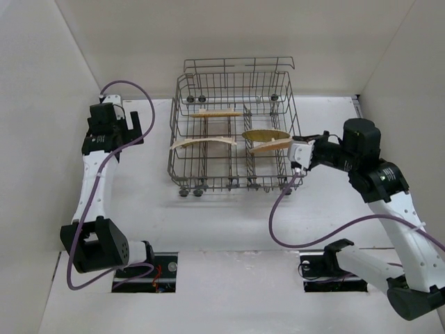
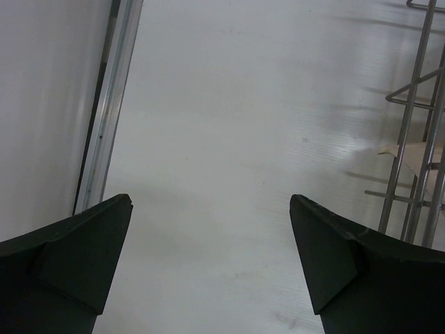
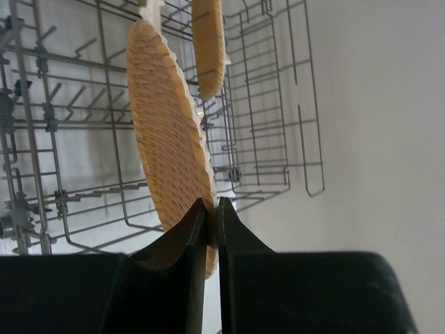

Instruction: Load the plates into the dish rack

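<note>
Entry: round orange plate (image 3: 170, 132), thin, woven, standing on edge, gripped at its near rim by right pincer (image 3: 213, 205), fingers pressed together on it with only a shallow bite. Position: directly ahead of that pincer, inside the nearer end of dish rack (image 1: 236, 182), among upright tines (image 3: 85, 47); seating of lower edge in a slot not discernible. Neighbours: darker yellow plate (image 1: 265, 134) just beside it and slightly farther ahead of the pincer; tan plate (image 1: 219, 113) and pale plate (image 1: 205, 142) well beyond, toward the rack's far end. Left pincer (image 2: 211, 202): spread wide, empty, above bare surface (image 2: 229, 104), rack wall off to its right, well apart from any plate. Hazards, as judged:

1. Release before lower edge settled between tines: likely toppling flat, or leaning onto darker yellow plate and tipping that one too.
2. Shallow rim pinch: risk of pivoting or slipping out under the plate's own weight during lowering.
3. Thin woven body: liable to flex against a tine and spring sideways once freed.
4. Fingers close to the rack's side wires: possible snagging on retreat and, given wheels (image 1: 185, 192) underneath, shoving the whole rack along the surface and unsettling everything loaded.

Advisable: lowering to firm contact, slight opening only, straight backward withdrawal.
</note>
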